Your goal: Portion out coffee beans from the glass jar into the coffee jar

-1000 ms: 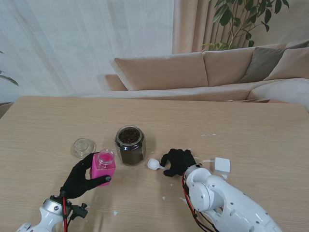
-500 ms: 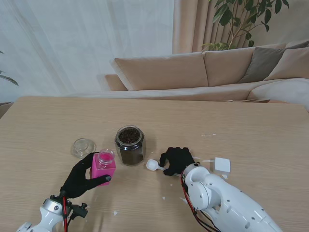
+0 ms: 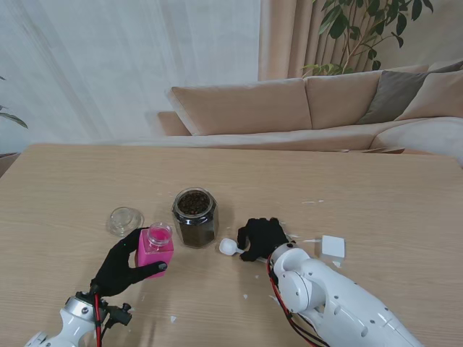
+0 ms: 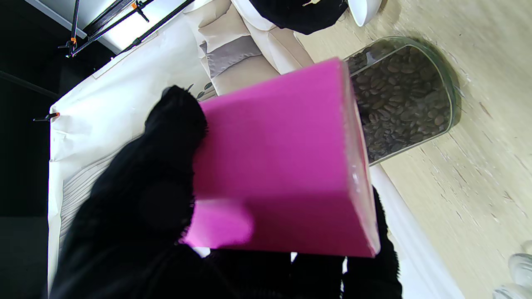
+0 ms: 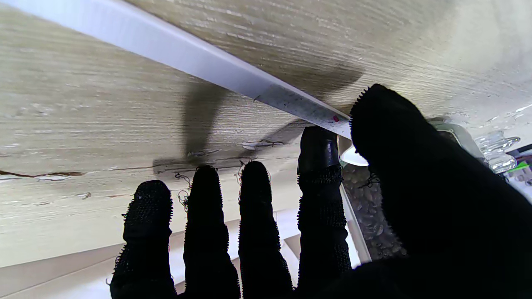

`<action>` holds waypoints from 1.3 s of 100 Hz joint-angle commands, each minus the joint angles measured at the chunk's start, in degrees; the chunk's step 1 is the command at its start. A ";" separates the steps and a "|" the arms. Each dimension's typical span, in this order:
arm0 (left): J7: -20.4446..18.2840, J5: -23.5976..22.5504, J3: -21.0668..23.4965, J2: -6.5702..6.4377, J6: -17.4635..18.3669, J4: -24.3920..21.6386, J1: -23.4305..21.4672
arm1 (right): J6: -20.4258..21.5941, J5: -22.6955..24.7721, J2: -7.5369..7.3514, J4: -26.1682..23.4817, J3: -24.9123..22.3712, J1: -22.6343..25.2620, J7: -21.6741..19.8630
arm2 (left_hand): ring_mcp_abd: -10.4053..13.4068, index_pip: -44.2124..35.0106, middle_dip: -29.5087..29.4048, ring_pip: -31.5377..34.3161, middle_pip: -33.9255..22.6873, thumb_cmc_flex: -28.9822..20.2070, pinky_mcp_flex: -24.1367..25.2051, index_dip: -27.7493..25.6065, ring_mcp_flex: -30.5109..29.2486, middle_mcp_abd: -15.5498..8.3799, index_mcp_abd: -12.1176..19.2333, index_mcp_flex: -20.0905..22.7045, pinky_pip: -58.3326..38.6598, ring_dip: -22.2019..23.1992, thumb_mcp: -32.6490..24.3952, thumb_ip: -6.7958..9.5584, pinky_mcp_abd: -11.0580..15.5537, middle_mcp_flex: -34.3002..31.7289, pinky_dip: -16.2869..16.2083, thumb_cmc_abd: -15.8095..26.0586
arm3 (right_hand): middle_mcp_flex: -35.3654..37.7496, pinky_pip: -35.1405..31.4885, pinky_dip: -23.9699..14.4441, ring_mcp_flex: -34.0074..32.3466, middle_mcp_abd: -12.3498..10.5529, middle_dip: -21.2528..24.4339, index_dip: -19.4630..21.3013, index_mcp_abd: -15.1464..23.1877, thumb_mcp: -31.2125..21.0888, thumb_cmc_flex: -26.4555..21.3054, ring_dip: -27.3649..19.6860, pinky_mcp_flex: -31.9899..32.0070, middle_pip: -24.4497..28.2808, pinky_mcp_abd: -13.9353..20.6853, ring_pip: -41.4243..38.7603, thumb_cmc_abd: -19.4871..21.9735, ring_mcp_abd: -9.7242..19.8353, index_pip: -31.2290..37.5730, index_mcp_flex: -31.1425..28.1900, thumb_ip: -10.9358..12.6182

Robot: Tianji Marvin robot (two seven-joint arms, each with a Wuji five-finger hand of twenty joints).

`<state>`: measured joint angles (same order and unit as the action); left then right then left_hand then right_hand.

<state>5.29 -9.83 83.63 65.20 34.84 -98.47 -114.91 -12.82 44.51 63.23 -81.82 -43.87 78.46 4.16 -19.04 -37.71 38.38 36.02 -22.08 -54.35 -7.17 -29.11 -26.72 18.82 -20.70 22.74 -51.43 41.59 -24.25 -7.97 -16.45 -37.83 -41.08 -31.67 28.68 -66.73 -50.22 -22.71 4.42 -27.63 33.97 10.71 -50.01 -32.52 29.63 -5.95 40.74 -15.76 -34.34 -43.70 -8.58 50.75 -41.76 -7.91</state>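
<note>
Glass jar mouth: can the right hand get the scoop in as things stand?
Probably yes: the glass jar is uncovered, and the right hand with the white scoop sits just beside it, nothing between.

A printed living room backdrop: beige sofa (image 3: 304,108), curtains (image 3: 130,65), houseplant (image 3: 362,29)

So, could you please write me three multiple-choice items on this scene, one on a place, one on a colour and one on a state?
1. Where does the glass lid lie?
A. left of the glass jar
B. on the glass jar
C. right of the white scoop

2. What colour is the coffee jar?
A. blue
B. pink
C. green

3. What is the left hand doing?
A. resting open
B. holding the lid
C. gripping the coffee jar

Answers: 1 A, the lid sits on the table beside the open jar; 2 B, its body is bright pink; 3 C, black fingers wrap the pink jar.
</note>
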 commanded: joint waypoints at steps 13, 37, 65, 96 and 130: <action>-0.69 -0.17 -0.22 0.32 -0.08 -0.29 -0.23 | 0.35 0.17 0.59 1.27 0.78 -0.14 -0.20 | 0.82 -7.65 1.55 -0.43 -6.51 -7.27 0.27 -3.09 0.94 -5.20 6.83 2.36 0.68 0.80 -9.70 1.70 0.76 -1.61 0.21 7.60 | 2.59 -1.81 -1.02 -1.53 -1.25 -0.70 -2.06 2.87 -3.25 -4.22 -1.04 -0.40 0.67 -0.35 0.62 -1.97 -1.53 6.43 -3.07 -0.56; -0.69 -0.22 -0.45 0.32 -0.21 -0.19 -0.07 | 0.77 0.14 0.61 1.30 0.61 0.06 0.10 | 0.88 -7.66 1.55 -0.46 -6.52 -7.20 0.32 -3.09 0.96 -5.27 6.83 2.32 0.72 0.79 -9.74 1.70 0.79 -1.66 0.22 7.62 | 3.47 -1.85 -0.96 -2.01 -1.42 -0.72 -1.78 3.63 -5.39 -5.64 -1.10 -0.48 0.76 -0.50 0.60 -1.03 -1.46 7.24 -4.47 0.86; -0.48 -0.30 -0.40 0.36 -0.13 -0.22 -0.11 | 1.36 0.19 0.62 0.99 -0.12 0.74 0.64 | 0.88 -7.69 1.56 -0.49 -6.54 -7.18 0.39 -3.08 1.02 -5.23 6.83 2.31 0.79 0.78 -9.80 1.70 0.77 -1.53 0.24 7.57 | 9.66 -2.43 -0.65 -6.00 -3.72 0.78 1.10 3.08 -7.52 -5.27 -1.35 -2.26 -1.35 -1.27 0.45 -0.43 -1.85 7.94 -3.22 2.10; -0.58 -0.24 -0.39 0.34 -0.13 -0.30 -0.20 | 2.05 0.48 0.47 -0.02 -1.46 1.65 0.71 | 0.81 -7.68 1.51 -0.50 -6.58 -7.04 0.35 -3.08 0.96 -5.19 6.79 2.33 0.80 0.76 -9.80 1.69 0.70 -1.55 0.23 7.51 | 18.84 -3.15 0.17 -11.10 -5.13 4.36 2.71 3.93 -8.00 -5.46 -1.84 -4.74 -5.34 -1.83 1.16 0.30 -1.52 8.19 -1.98 2.35; -0.68 -0.13 -0.30 0.32 0.02 -0.23 -0.21 | 1.34 -0.07 0.29 -0.59 -1.05 1.87 -0.88 | 0.85 -7.61 1.46 -0.56 -6.58 -7.05 0.42 -3.05 1.04 -5.28 6.79 2.27 0.85 0.74 -9.89 1.70 0.76 -1.49 0.25 7.58 | 9.11 -1.93 -0.29 -5.47 -2.03 2.01 -13.36 -2.95 -5.62 -2.62 -0.96 -1.28 -2.59 -0.80 1.03 0.82 -1.32 -5.11 -1.22 1.94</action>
<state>5.52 -10.05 83.36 65.22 34.79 -98.38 -114.72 -11.15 44.94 63.30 -82.71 -45.43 79.62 3.85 -19.04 -37.71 38.38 36.02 -22.08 -54.36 -7.15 -29.11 -26.72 18.82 -20.70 22.73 -51.34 41.59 -24.25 -7.97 -16.45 -37.83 -41.08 -31.67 39.93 -68.22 -50.15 -28.35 1.89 -25.04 24.73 7.36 -56.13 -34.31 28.23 -8.17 37.20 -16.47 -32.42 -41.48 -8.66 42.61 -41.08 -5.27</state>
